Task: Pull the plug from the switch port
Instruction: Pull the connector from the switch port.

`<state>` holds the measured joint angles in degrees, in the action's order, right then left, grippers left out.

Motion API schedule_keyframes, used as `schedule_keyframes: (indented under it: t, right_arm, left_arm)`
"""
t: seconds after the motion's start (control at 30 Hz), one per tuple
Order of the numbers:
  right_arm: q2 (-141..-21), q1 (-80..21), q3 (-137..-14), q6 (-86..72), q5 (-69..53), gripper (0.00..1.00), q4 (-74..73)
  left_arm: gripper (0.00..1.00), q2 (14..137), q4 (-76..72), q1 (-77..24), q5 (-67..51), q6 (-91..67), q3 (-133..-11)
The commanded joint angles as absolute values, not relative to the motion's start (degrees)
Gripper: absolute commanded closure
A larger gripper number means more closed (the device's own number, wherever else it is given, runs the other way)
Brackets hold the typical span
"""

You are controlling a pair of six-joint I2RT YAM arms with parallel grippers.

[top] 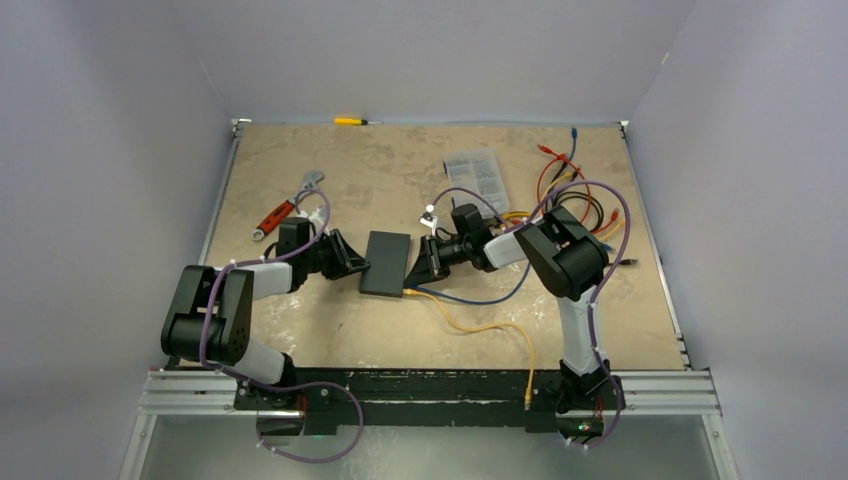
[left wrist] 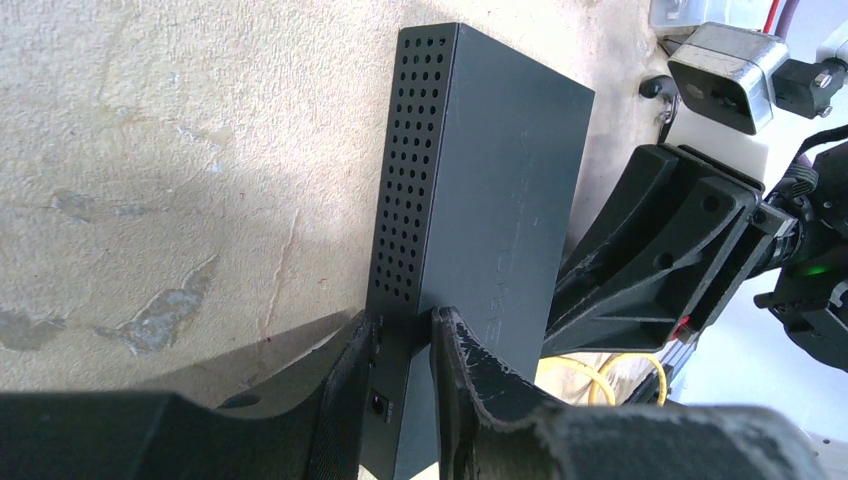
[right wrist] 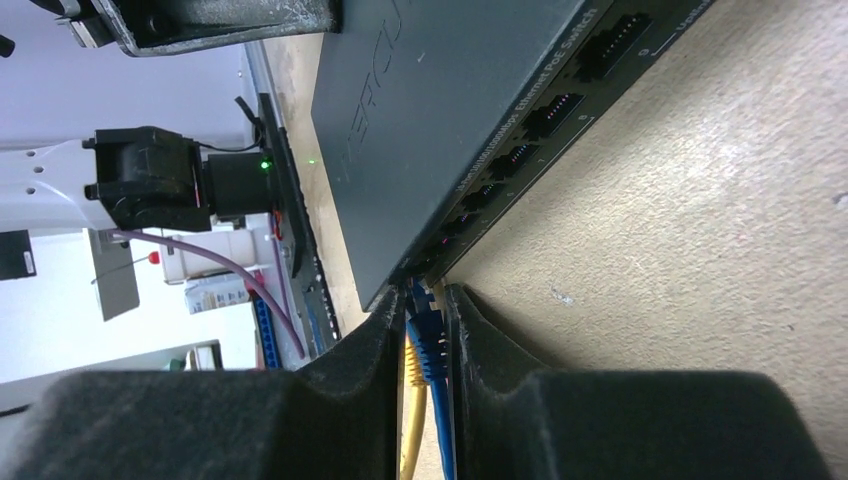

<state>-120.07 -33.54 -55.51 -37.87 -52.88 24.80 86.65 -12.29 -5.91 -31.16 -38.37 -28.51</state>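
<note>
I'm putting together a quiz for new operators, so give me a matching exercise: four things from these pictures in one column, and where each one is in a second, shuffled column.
Things:
1. switch
2. blue plug
3. yellow screwdriver
4. red-handled wrench

Places:
A. at the far edge of the table
B. in the grip of the right hand
C. lying loose on the table's left side
D. clamped at one end by the left hand

Pairs: 1-D, 2-B, 3-A, 4-C.
</note>
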Motion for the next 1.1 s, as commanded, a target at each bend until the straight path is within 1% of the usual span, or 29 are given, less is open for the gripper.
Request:
schedule_keyframes:
  t: [0.0, 0.3, 0.57, 0.8, 1.07]
  right_arm:
    - [-123.40, -33.97, -54.68, -34.45, -45.14, 0.83, 20.92]
    - [-123.47, -33.94, -54.49, -33.55, -45.00, 1.00, 20.25]
    - [-122.45, -33.94, -54.76, -31.53, -44.10, 1.00, 16.53]
    - [-119.15, -33.93, -55.06, -27.81, -39.16, 1.00, 10.84]
    - [-118.29, -33.90, -55.20, -26.46, -37.95, 1.00, 8.94]
  left_arm:
    - [0.74, 88.95, -3.60, -6.06, -26.58, -34.65, -26.38]
    - [0.77, 89.47, -3.44, -6.06, -25.94, -34.65, -26.39]
    - [0.80, 88.74, -2.53, -6.06, -24.36, -34.82, -26.34]
    - [0.82, 88.19, -1.76, -6.10, -23.47, -35.00, -26.36]
    - [0.84, 88.94, -1.85, -6.07, -23.46, -34.88, -26.26]
